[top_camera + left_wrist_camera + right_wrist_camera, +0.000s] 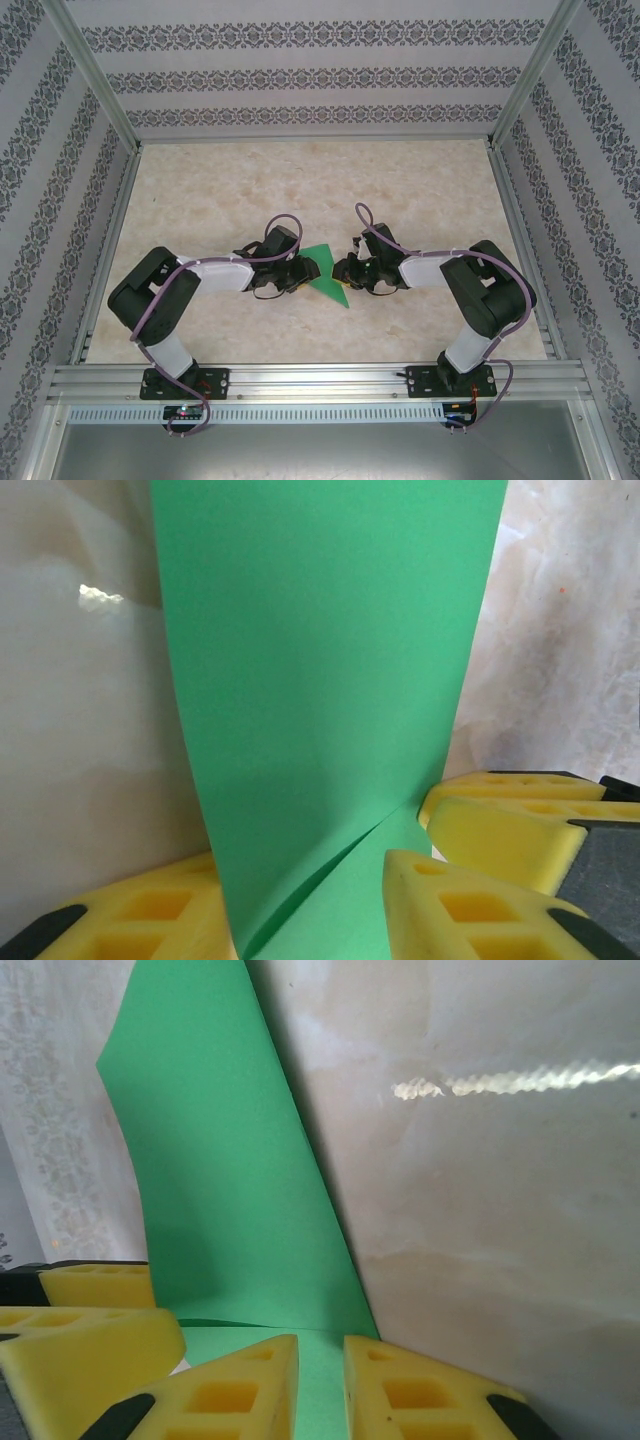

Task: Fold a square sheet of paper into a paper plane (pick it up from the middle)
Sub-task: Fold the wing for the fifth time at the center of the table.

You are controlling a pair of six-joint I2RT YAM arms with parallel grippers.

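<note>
The green sheet of paper (pixel 325 270) stands bent up off the middle of the counter (pixel 300 190), caught between both arms, mid-fold. The right gripper (pixel 320 1345) is part open over the paper. The left gripper (pixel 300 880) straddles a soft crease, though I can't tell if it truly grips. Next, I'd guess, that crease needs pressing flat and straight.

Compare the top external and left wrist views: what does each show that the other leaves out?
Top external: both whole arms, left hand and right hand facing each other mid-table. Left wrist: yellow fingers close up, and a diagonal fold line low in the upright square sheet of paper. Shared: that green sheet and the marbled table.
</note>
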